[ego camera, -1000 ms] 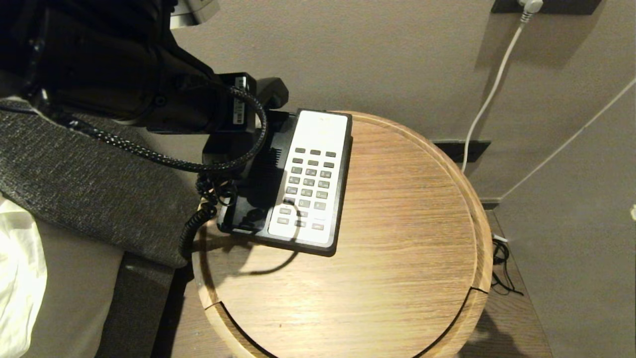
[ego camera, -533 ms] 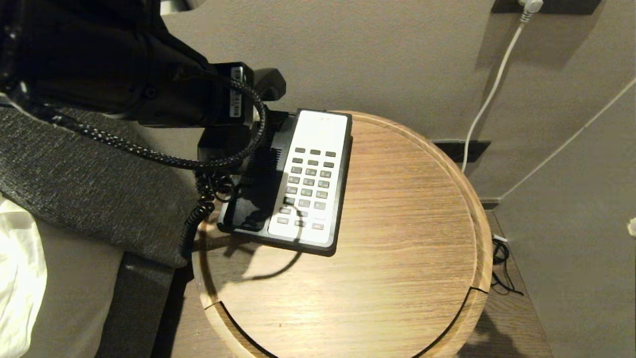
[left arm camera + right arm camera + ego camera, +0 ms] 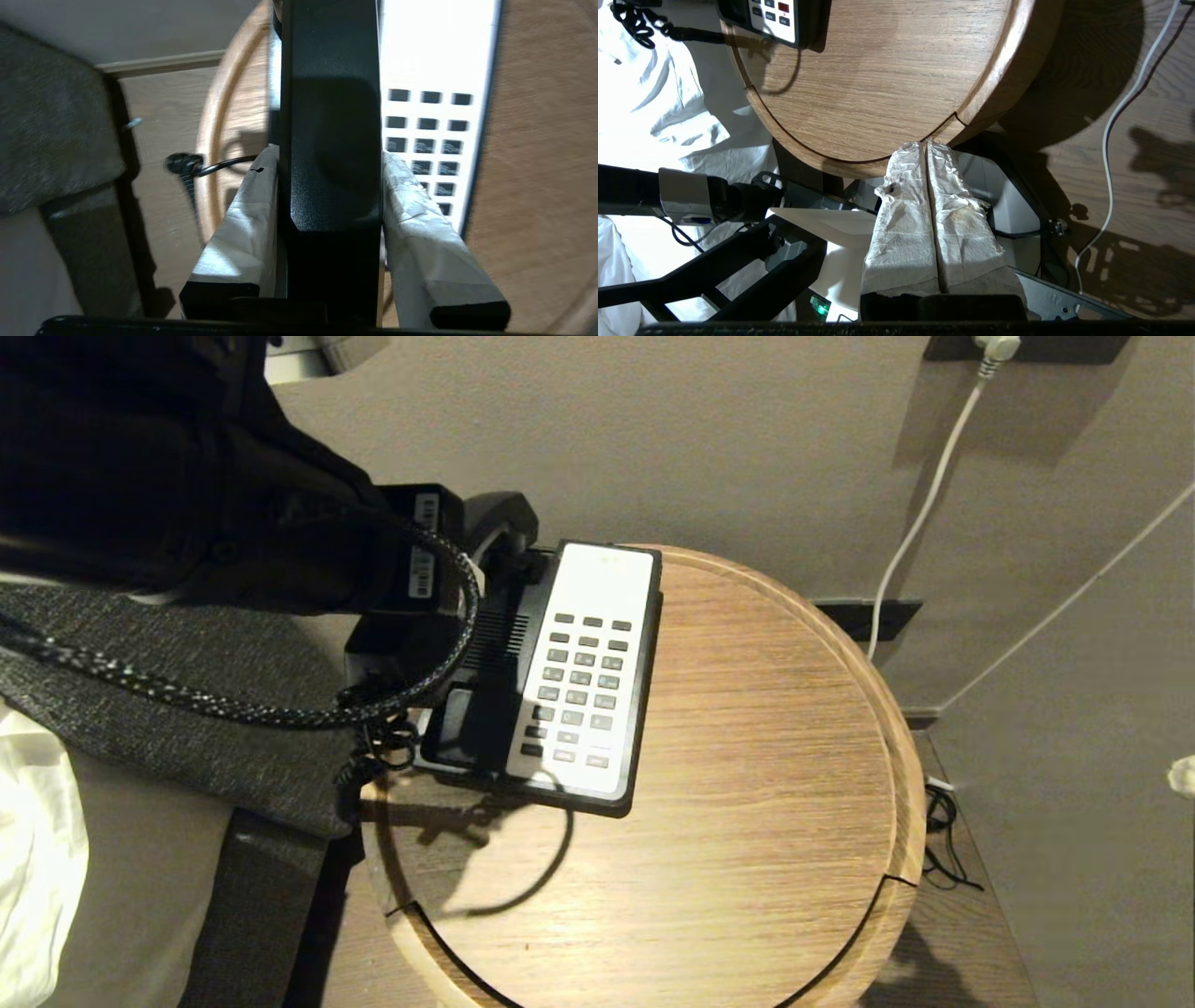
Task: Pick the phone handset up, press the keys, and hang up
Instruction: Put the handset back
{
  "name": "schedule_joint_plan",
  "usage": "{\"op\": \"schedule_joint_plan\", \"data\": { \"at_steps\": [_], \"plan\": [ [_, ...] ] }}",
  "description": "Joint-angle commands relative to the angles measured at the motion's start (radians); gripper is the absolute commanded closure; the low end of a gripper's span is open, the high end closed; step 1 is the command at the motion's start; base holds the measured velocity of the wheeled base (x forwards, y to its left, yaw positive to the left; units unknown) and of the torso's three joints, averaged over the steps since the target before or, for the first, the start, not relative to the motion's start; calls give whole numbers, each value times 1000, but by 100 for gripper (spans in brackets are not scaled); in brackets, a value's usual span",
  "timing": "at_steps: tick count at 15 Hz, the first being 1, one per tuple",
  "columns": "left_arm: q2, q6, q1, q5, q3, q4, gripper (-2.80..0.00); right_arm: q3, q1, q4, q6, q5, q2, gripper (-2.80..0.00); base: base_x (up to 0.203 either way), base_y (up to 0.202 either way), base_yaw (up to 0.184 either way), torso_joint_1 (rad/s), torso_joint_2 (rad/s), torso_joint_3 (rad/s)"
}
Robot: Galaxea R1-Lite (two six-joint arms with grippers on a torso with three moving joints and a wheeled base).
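In the head view the left arm [image 3: 215, 523] hides most of the phone handset [image 3: 499, 518] and the phone base's [image 3: 579, 681] left edge, while the desk's [image 3: 747, 803] near rim is cut off below.

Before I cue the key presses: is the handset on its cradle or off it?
Off. The phone handset is clamped between the left end effector's fingers, and the phone base's cradle recess shows empty.

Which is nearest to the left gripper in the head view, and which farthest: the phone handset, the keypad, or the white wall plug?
1. The phone handset: clamped in the left gripper itself, above the base's left side.
2. The keypad: just right of the gripper, on the round table.
3. The white wall plug: far off at the top right, on the wall.
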Motion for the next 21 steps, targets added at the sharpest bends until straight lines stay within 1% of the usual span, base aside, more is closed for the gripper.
{"op": "schedule_joint_plan", "data": {
  "at_steps": [1,4,7,11,21],
  "plan": [
    [-11,-21,-15,39,28,-4,0,4,1,4,2,0,1,0,0,0,0,0,0,0],
    [-9,-23,-26,36,28,-29,0,4,1,5,2,3,4,0,0,0,0,0,0,0],
    [-6,-24,-35,37,34,-29,0,6,1,3,1,5,7,0,0,0,0,0,0,0],
    [-2,-23,-35,38,74,-53,0,6,1,6,0,8,6,0,0,0,0,0,0,0],
    [32,-25,-34,40,75,-61,0,9,1,3,1,9,4,0,0,0,0,0,0,0]
  ]
}}
